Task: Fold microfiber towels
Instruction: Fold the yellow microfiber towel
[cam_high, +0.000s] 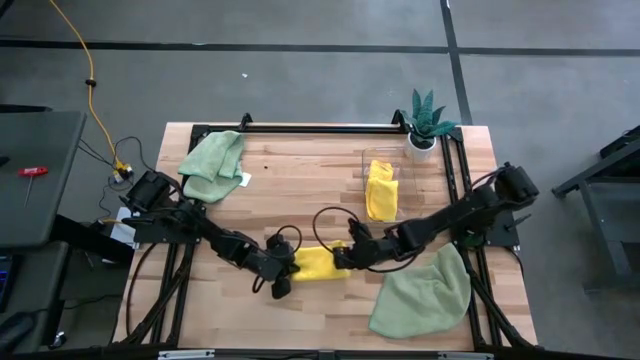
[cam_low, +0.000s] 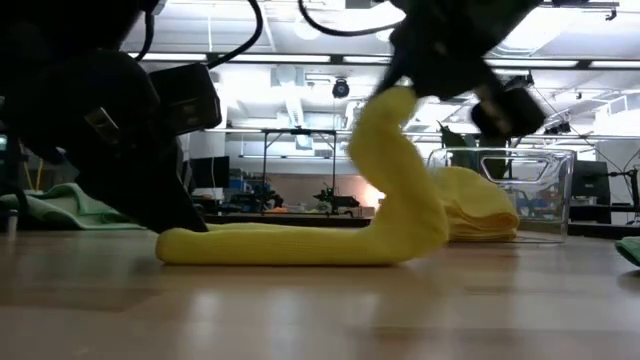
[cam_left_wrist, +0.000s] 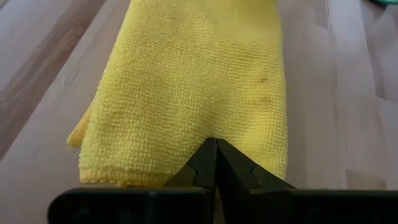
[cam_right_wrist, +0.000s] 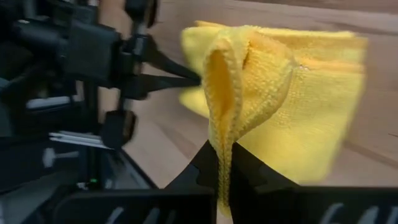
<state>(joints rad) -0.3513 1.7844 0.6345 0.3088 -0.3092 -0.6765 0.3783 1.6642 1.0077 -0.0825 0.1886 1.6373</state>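
Both end effectors clamped on yellow towel; green towel beside, plant far.

Lighting: even overhead in the high view; we find only soft shadows on the bench. Low view: backlit by bright ceiling strips, arms reduced to silhouettes, pale sheen on the near bench, foreground soft. Right wrist view: we note blur across the towel and background. Left wrist view: sharp weave, evenly lit.
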